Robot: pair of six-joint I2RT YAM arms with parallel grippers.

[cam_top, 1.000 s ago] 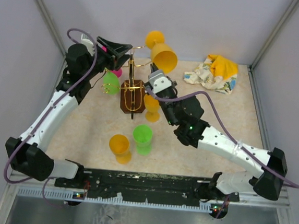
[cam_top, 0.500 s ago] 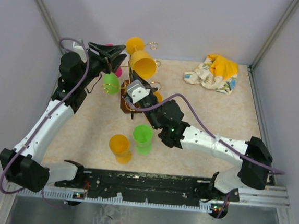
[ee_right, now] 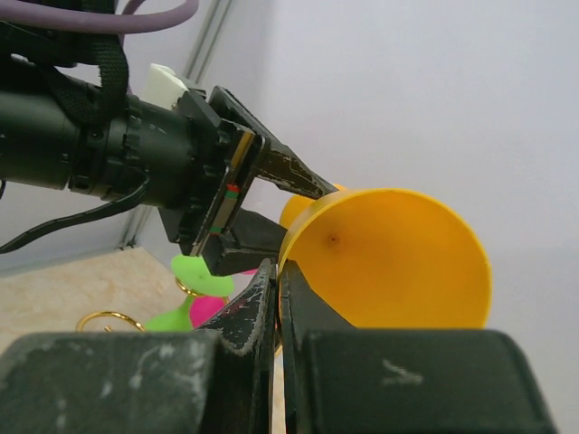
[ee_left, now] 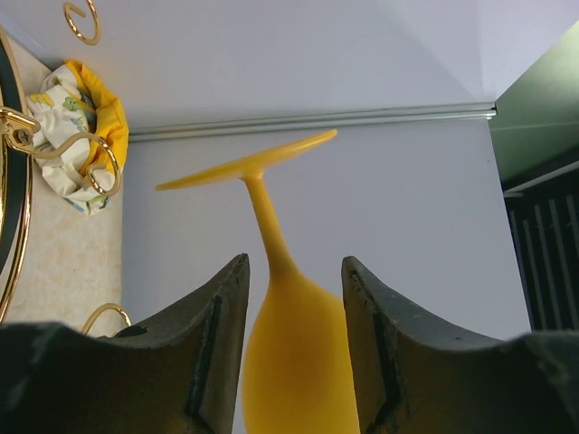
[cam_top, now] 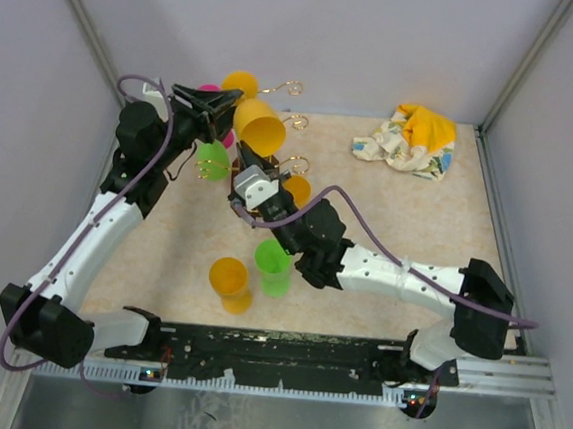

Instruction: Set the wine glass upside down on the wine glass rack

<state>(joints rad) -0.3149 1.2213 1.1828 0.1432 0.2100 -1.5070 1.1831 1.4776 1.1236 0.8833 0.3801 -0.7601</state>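
Observation:
A yellow-orange wine glass (cam_top: 258, 127) is held in the air, tilted, with its foot (cam_top: 240, 83) toward the back wall. My right gripper (cam_top: 260, 156) is shut on its rim; the right wrist view shows the jaws (ee_right: 278, 271) pinching the rim of the bowl (ee_right: 398, 262). My left gripper (cam_top: 226, 105) is open, its jaws on either side of the bowl (ee_left: 294, 353) with gaps on both sides. The wine glass rack (cam_top: 295, 89) shows its gold hooks just right of the glass. Its dark base is mostly hidden behind my right gripper.
A green glass (cam_top: 211, 158) and a pink one (cam_top: 223, 137) hang on the rack's left side; an orange glass (cam_top: 296, 188) is by its right. A yellow glass (cam_top: 229, 278) and a green glass (cam_top: 273, 264) stand on the table in front. A yellow-white cloth (cam_top: 408, 140) lies back right.
My right arm has carried the yellow-orange glass left and lower, from above the rack into the open jaws of my left gripper. The left arm has shifted only slightly.

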